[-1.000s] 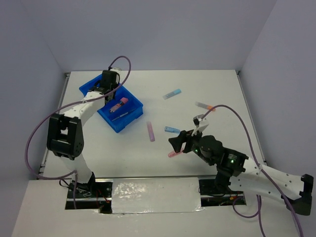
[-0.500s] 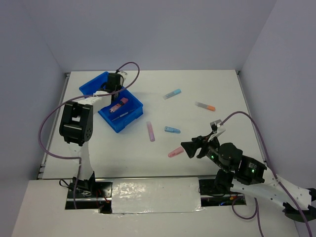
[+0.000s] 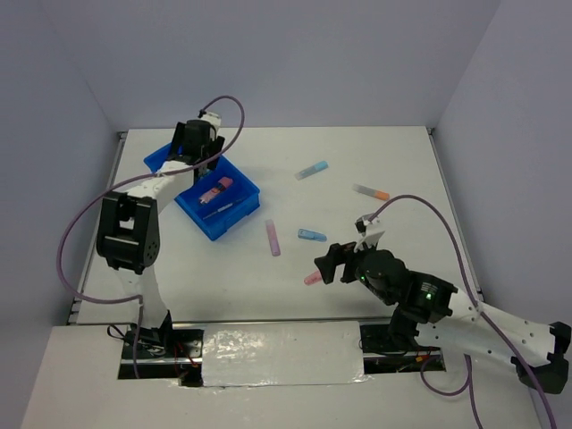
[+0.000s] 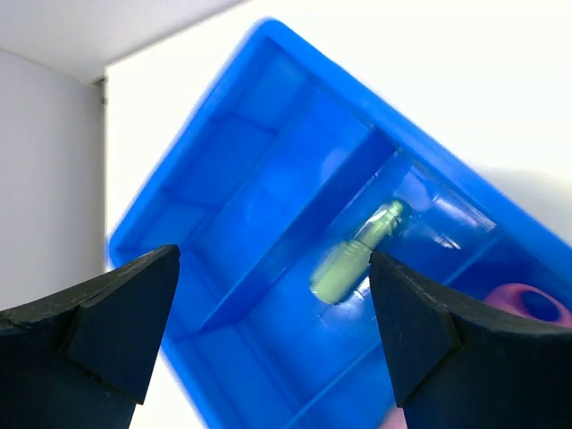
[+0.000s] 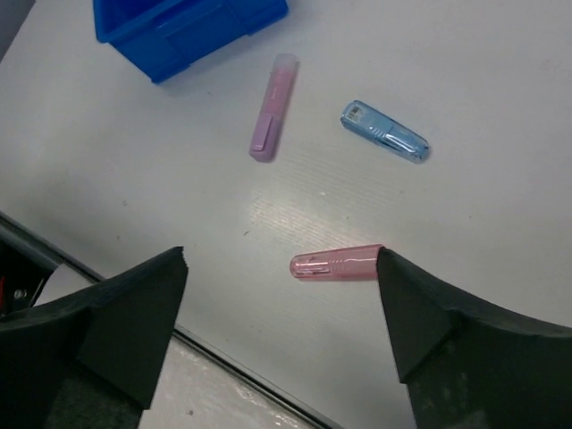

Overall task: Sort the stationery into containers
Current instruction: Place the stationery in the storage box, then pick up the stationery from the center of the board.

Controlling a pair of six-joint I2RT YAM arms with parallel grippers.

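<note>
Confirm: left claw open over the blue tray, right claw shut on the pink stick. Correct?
One error. The right claw is open, not shut on the pink stick: in the right wrist view the stick lies free on the table, untouched. The left claw is open over the blue tray, as you said.

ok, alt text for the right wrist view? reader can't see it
The open right gripper hangs over a white table, with a pink stick framed between its two dark fingers. Farther off lie a purple stick and a blue stick, and a corner of the blue tray shows at top left.
</note>
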